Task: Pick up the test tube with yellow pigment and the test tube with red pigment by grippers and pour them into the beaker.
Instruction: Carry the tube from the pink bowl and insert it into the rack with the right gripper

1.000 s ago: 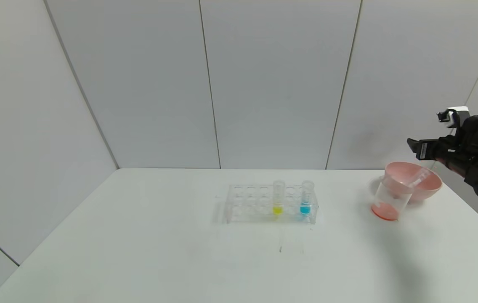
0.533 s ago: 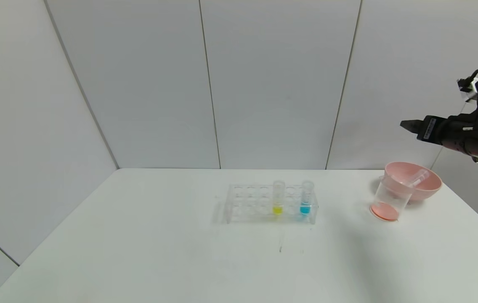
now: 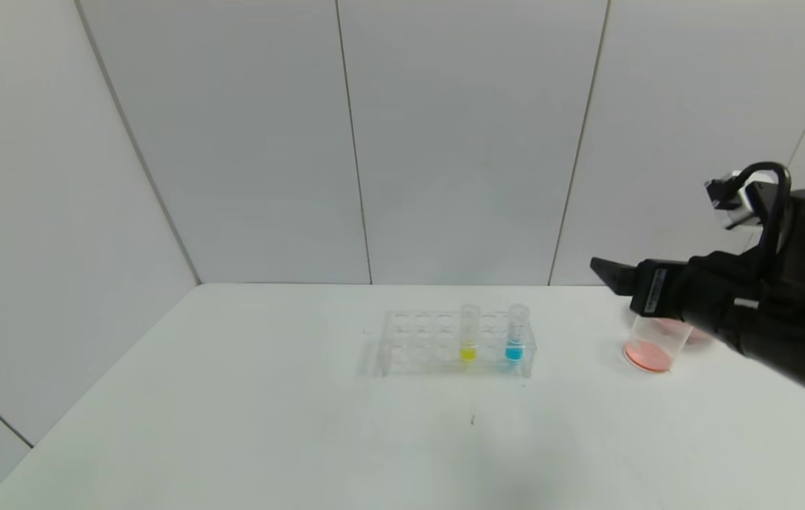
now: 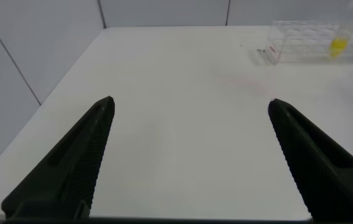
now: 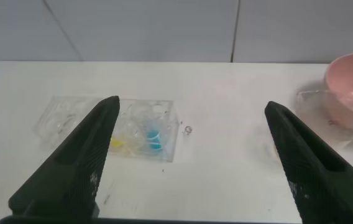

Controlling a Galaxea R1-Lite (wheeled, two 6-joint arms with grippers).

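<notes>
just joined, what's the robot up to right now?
The right pincer is open, holds nothing and hangs above the table near the small clear beaker, which has orange-red liquid in its bottom. The slim clear test tube with yellow liquid stands in the clear many-holed rack beside a tube with blue liquid. A pink bowl sits behind the beaker. The left pincer is open over bare white table, away from the rack.

right gripper: we see it lower and farther in over the table than half a second ago | now in front of the beaker, hiding its rim | pink bowl now mostly covered by our arm
</notes>
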